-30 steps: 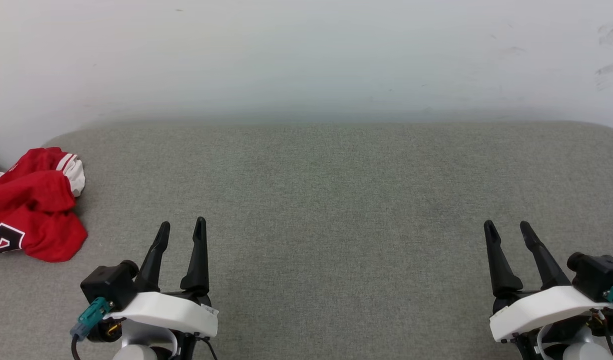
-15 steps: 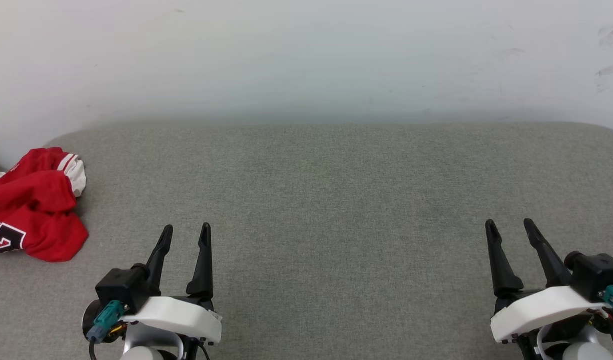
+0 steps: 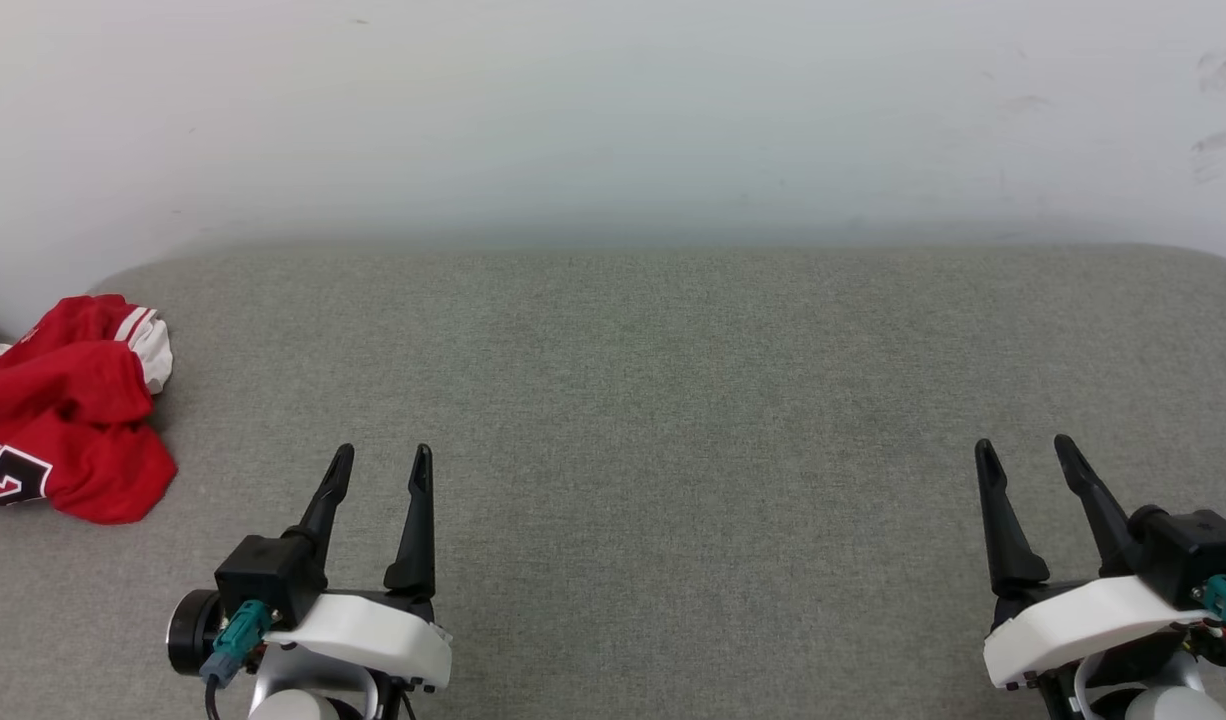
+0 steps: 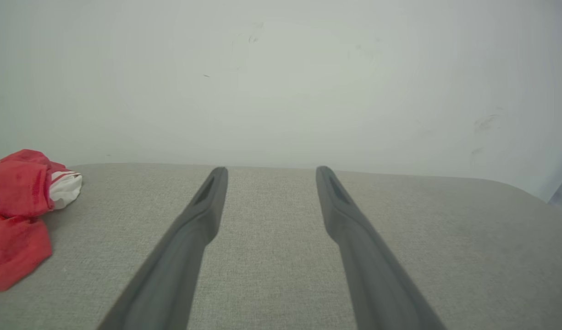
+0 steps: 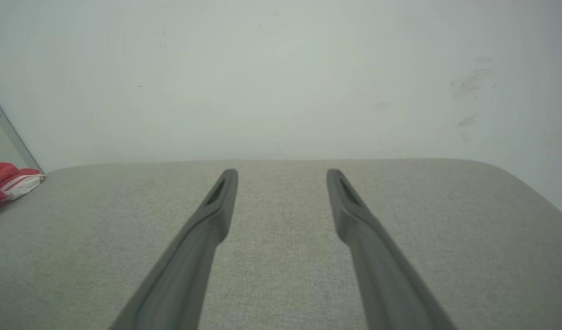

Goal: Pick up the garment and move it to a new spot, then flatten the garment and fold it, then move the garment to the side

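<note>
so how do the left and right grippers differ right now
The left gripper sits close to the garment; the right gripper is far across the grey surface from it. In the head view the left gripper's fingers lean rightward, the right gripper's leftward. Both are open, empty and apart from the garment.

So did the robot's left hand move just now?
Yes. The left gripper slid a little to the right, away from the red garment, which stayed put.
</note>
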Robot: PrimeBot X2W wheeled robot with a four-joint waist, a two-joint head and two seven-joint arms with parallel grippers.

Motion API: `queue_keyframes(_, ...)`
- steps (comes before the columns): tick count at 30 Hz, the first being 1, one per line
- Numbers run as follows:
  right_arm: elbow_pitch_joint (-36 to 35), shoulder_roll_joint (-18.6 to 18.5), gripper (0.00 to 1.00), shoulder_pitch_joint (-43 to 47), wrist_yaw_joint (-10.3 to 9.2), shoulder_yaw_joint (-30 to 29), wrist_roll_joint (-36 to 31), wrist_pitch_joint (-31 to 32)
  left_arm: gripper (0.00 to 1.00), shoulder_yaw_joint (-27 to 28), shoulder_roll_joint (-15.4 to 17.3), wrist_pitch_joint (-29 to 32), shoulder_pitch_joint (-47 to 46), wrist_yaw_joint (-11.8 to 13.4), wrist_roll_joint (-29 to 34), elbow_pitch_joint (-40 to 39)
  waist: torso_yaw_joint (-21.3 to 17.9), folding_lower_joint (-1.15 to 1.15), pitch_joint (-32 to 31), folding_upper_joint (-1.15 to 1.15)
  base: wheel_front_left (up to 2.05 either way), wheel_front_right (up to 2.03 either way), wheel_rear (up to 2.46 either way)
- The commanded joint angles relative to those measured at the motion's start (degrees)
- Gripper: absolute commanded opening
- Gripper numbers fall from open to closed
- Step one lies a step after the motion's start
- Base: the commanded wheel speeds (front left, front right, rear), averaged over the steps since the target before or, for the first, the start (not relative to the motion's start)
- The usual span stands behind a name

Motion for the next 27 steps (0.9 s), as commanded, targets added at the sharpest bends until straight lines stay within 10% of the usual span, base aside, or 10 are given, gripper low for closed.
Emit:
queue_keyframes(1,-0.38,0.17,1.00,0.51,-0.02,-0.11,-0.80,-0.40,1.00,-0.25,0.06,-0.41,-0.39,0.12,0.95,0.14,0.03,0.00,0.01,0.00,0.00,0.00,0.00)
queue_keyframes(27,-1.33,0.18,1.00,-0.02,-0.02,1.55,-3.64,-0.89,1.00,0.30,0.05,-0.93,-1.73,0.90,2.71,2.36,8.87,0.00,0.49,0.00,0.00,0.00,0.00)
